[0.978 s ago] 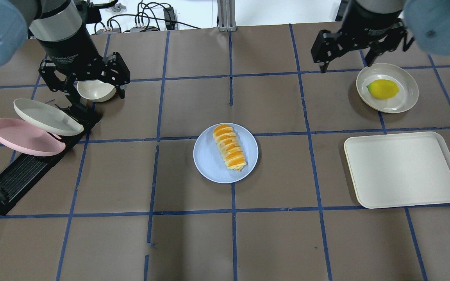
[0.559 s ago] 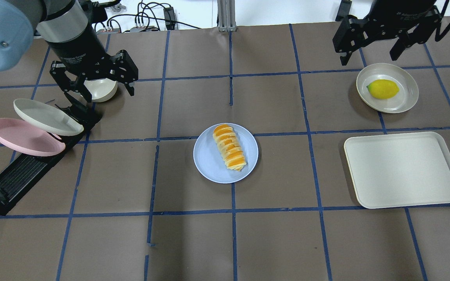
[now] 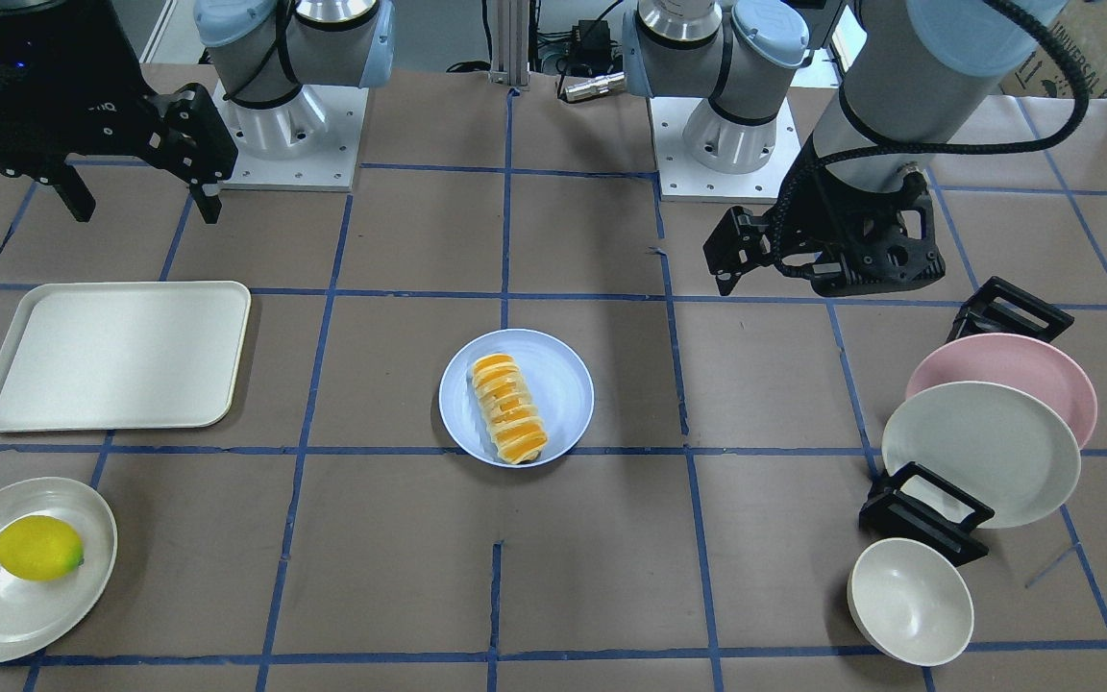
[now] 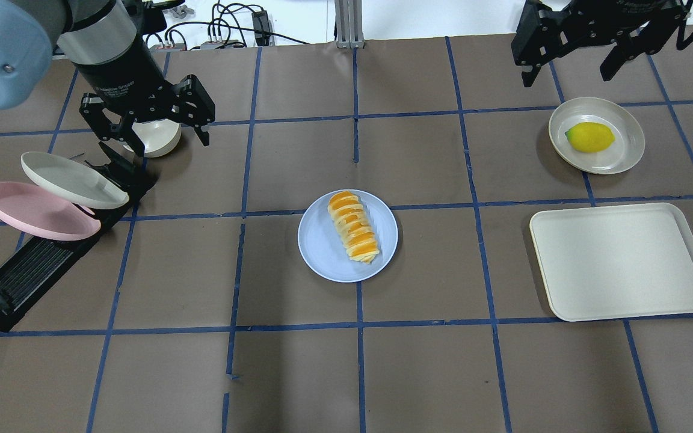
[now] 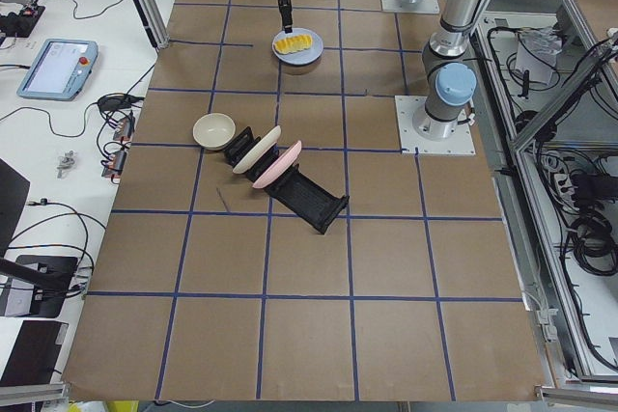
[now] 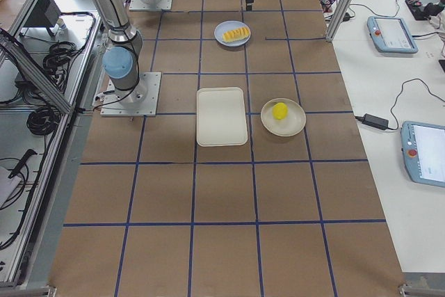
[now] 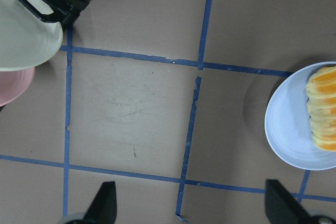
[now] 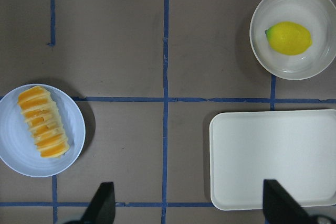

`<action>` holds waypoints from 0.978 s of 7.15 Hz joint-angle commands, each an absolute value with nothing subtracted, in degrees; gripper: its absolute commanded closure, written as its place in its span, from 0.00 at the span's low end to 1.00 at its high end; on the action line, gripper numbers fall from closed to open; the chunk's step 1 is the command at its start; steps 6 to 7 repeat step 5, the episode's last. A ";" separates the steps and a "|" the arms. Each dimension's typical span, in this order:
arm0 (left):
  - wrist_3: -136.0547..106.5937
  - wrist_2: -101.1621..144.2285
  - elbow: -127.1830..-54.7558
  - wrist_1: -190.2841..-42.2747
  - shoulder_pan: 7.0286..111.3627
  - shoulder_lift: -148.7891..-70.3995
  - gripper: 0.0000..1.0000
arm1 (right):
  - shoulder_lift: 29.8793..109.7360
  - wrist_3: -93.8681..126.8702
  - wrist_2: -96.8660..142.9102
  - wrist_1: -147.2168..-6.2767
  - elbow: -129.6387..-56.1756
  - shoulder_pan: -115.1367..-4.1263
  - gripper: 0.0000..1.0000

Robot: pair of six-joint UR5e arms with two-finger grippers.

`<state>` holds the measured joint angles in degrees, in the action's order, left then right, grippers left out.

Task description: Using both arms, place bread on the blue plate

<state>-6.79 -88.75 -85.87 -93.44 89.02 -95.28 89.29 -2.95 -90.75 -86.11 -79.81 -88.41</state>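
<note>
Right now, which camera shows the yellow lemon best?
The right wrist-mounted view: the lemon sits large and whole on its cream plate. Overhead and front-facing views show it smaller; exterior right shows a tiny yellow dot; the other two miss it.

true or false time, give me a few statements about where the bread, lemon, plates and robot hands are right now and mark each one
1. The bread lies on the blue plate. True.
2. The lemon sits on the rectangular tray. False: the lemon is on a round cream plate.
3. The left hand and right hand are both open, holding nothing. True.
4. The pink plate lies flat on the table. False: the pink plate leans in a black rack.
</note>
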 commanded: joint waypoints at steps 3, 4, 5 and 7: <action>-6.59 -88.68 -85.87 -93.43 89.03 -95.36 0.00 | 89.30 -2.81 -90.70 -85.87 -79.72 -88.42 0.00; -6.50 -88.68 -85.87 -93.43 89.03 -95.36 0.00 | 89.30 -2.81 -90.70 -85.87 -79.72 -88.42 0.00; -6.42 -88.68 -85.87 -93.43 89.03 -95.45 0.00 | 89.30 -2.73 -90.70 -85.87 -79.72 -88.42 0.00; -6.42 -88.68 -85.87 -93.43 89.03 -95.45 0.00 | 89.30 -2.73 -90.70 -85.87 -79.72 -88.42 0.00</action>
